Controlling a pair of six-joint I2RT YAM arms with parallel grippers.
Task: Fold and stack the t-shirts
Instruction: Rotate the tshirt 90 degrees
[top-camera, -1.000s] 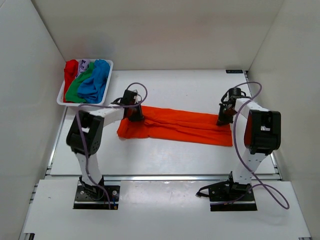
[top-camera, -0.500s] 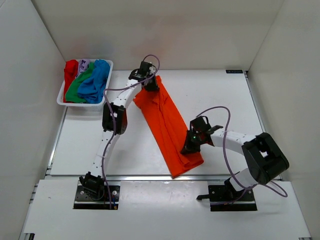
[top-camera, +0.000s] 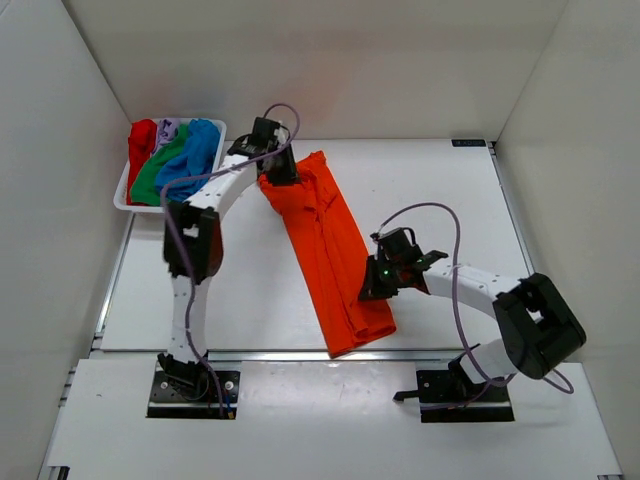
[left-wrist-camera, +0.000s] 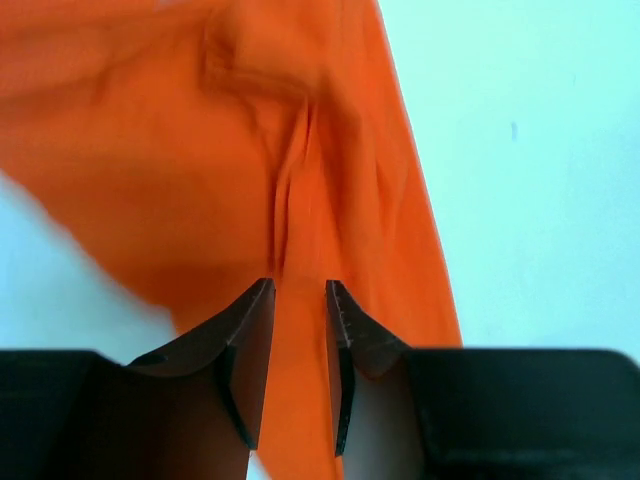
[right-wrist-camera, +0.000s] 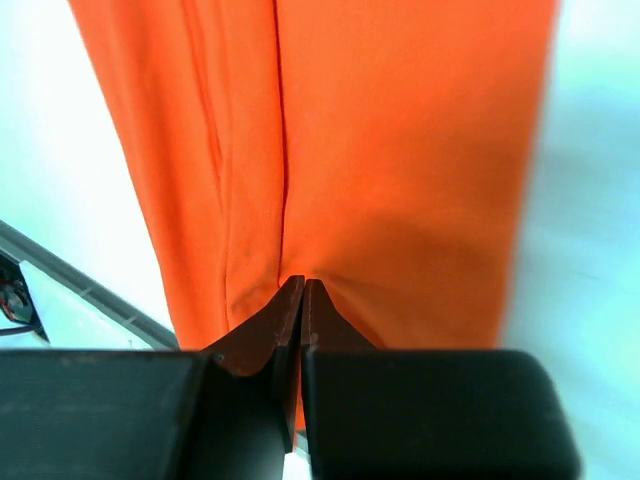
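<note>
The orange t-shirt lies folded into a long strip running from the far middle of the table to the near edge. My left gripper is at its far end; in the left wrist view the jaws stand slightly apart with the bunched orange cloth lying below them. My right gripper is at the strip's near right edge; in the right wrist view its jaws are pressed together on a pinch of the orange cloth. Red, lilac, green and blue t-shirts lie crumpled in the tray.
The white plastic tray stands at the far left corner, close to my left gripper. White walls close in the table on the left, back and right. The table's front rail runs just below the shirt's near end.
The strip has been swung from lying crosswise to lying lengthwise. In the last half second my left gripper moved left without the far end and my right gripper drew the near end slightly left.
</note>
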